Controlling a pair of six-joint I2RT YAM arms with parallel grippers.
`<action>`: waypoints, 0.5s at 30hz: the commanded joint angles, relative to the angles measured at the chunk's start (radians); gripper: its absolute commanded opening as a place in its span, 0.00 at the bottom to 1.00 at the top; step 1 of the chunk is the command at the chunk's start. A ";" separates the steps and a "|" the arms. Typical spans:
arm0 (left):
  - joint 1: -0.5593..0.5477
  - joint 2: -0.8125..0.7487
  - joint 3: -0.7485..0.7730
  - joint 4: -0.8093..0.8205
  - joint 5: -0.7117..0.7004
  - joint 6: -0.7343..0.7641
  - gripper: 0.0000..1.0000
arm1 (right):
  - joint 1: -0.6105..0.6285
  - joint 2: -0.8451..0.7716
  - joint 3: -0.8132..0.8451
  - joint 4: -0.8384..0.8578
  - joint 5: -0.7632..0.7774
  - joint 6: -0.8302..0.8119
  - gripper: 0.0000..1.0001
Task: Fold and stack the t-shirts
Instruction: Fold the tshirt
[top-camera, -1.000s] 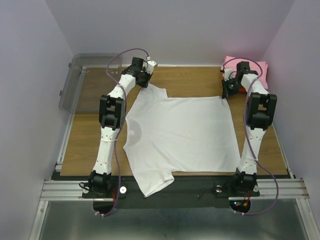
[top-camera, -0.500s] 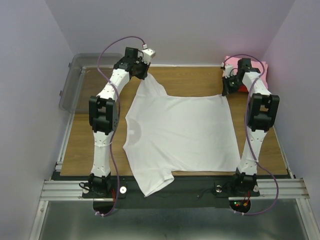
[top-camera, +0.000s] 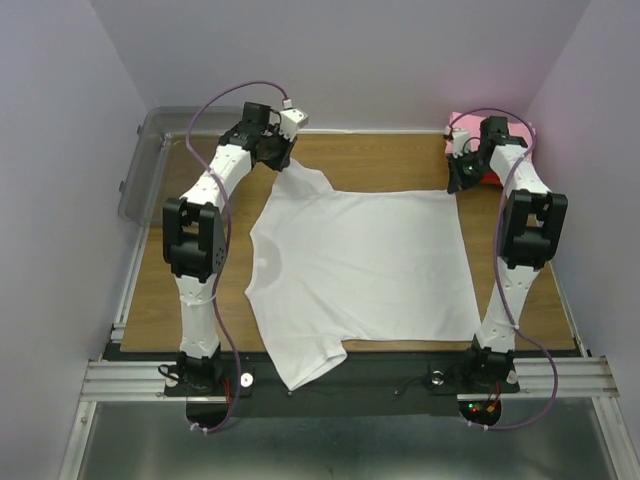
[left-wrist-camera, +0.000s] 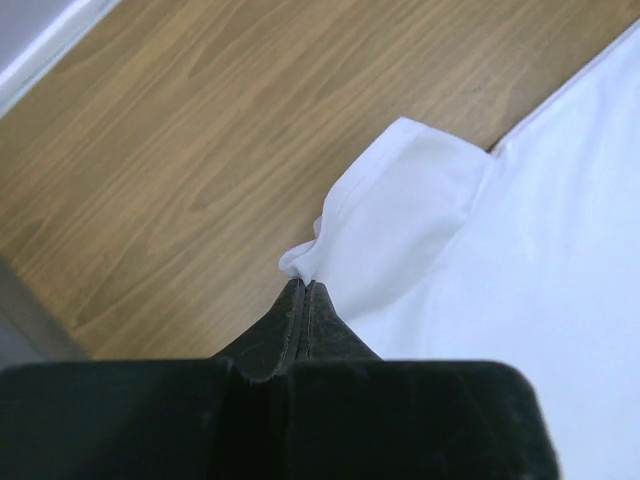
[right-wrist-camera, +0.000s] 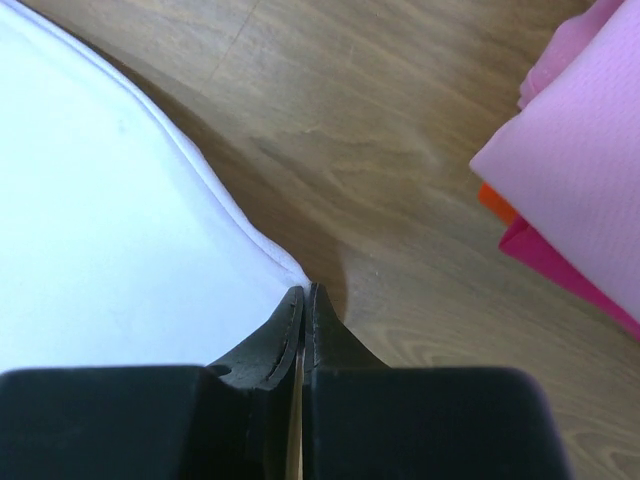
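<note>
Upper left of the top view: left gripper (top-camera: 283, 164) clamped tight on the far sleeve tip of the white t-shirt (top-camera: 360, 265), which lies spread flat mid-frame. Arm reached long, wrist pitched down. Upper right: right gripper (top-camera: 456, 186) pinched on the hem corner, beside the folded pink t-shirt (right-wrist-camera: 580, 150). Lift both corners level, then fold toward frame bottom evenly.

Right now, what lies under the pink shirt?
A red cloth edge and an orange sliver stick out beneath the pink shirt. How far they reach under it is covered.
</note>
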 joint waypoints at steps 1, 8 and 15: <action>0.007 -0.158 -0.070 0.017 0.016 0.036 0.00 | -0.017 -0.091 -0.027 0.007 -0.018 -0.045 0.01; 0.007 -0.273 -0.251 0.029 0.037 0.064 0.00 | -0.028 -0.139 -0.092 0.007 -0.021 -0.097 0.01; 0.005 -0.377 -0.381 0.021 0.057 0.084 0.00 | -0.042 -0.192 -0.161 0.005 -0.015 -0.146 0.00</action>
